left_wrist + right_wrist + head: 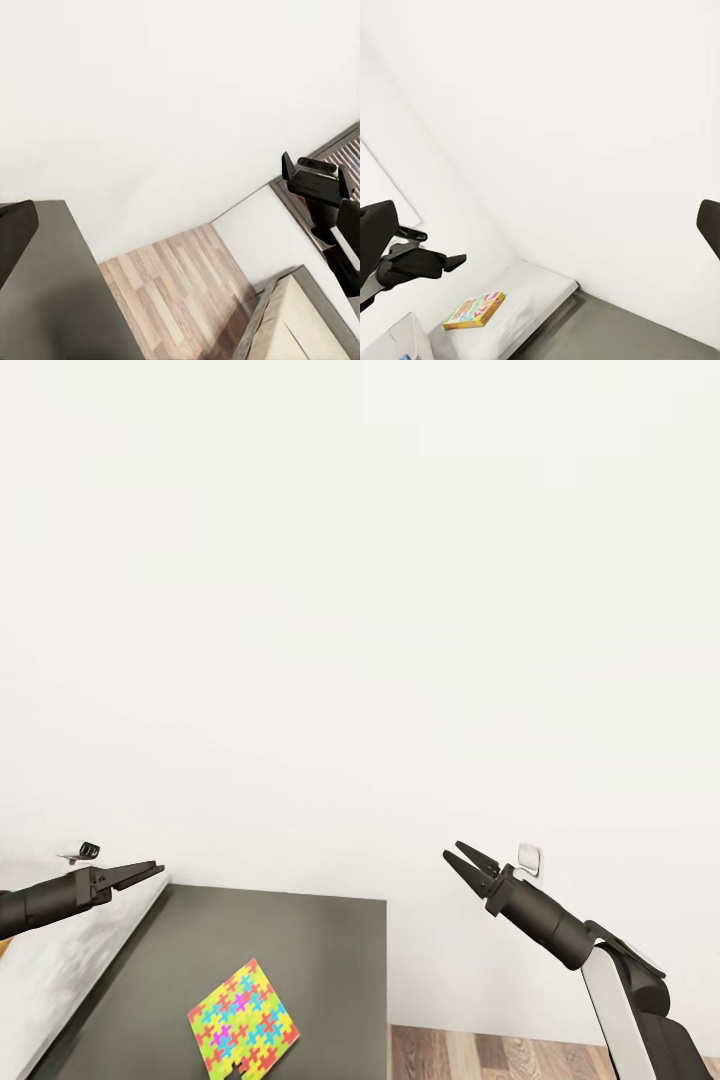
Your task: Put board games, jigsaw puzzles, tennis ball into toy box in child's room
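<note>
Head view over the dark table [300, 940]: I hold both arms raised and empty, the left gripper [150, 871] with its fingers wide apart beyond the table's far left corner, the right gripper [462, 857] with its fingers parted a little off the table's right edge. A jigsaw puzzle [245, 1032] lies flat on the table near its front edge, and a board game [474, 310] rests on the white bed [529, 300] beside the table. I judge the puzzle a light, stiff, thin box, best pinched across one exposed edge, since its flat top offers no purchase.
</note>
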You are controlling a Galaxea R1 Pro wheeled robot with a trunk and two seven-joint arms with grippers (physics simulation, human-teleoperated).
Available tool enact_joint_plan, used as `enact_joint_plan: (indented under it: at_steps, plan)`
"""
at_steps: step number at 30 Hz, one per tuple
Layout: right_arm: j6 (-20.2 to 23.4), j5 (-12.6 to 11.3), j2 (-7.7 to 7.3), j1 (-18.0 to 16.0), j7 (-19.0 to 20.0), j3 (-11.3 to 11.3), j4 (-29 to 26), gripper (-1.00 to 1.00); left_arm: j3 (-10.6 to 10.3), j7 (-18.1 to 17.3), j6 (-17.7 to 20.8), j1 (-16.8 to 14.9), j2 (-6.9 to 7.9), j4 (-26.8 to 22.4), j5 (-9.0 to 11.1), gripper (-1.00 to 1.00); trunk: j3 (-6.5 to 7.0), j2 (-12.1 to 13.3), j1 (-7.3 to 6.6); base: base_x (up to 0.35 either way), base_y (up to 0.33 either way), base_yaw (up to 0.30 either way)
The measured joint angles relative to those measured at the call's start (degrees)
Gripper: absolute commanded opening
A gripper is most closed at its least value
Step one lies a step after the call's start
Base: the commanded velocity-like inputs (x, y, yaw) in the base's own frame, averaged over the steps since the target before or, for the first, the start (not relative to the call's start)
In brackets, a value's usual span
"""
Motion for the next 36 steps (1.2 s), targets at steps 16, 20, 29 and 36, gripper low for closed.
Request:
enact_joint_plan:
  at_steps: [16,20,29,36]
  plan:
    - [-0.03,0.04,0.02,0.0,0.01,0.03,0.0,1.0,0.0,0.0,0.26,0.0,0.0,0.0,-0.08,1.0,0.0,0.0,0.0,0.039,-0.056,0.0]
    - [-0.01,0.03,0.11,0.0,-0.01,0.0,0.0,1.0,-0.16,0.0,0.29,0.0,0.0,0.05,-0.2,1.0,0.0,0.0,0.0,0.008,-0.011,0.0]
    - [0.36,-0.05,0.22,0.0,-3.71,0.0,0.13,1.0,-0.36,11.05,0.97,-0.06,-0.23,0.08,-1.11,1.0,0.0,0.0,0.0,0.002,-0.002,0.0]
    - [0.69,-0.02,0.29,-0.03,-8.03,0.5,0.32,1.0,-0.38,29.56,2.41,-0.37,-2.56,0.08,-1.45,1.0,0.0,0.01,0.0,0.0,0.0,0.0]
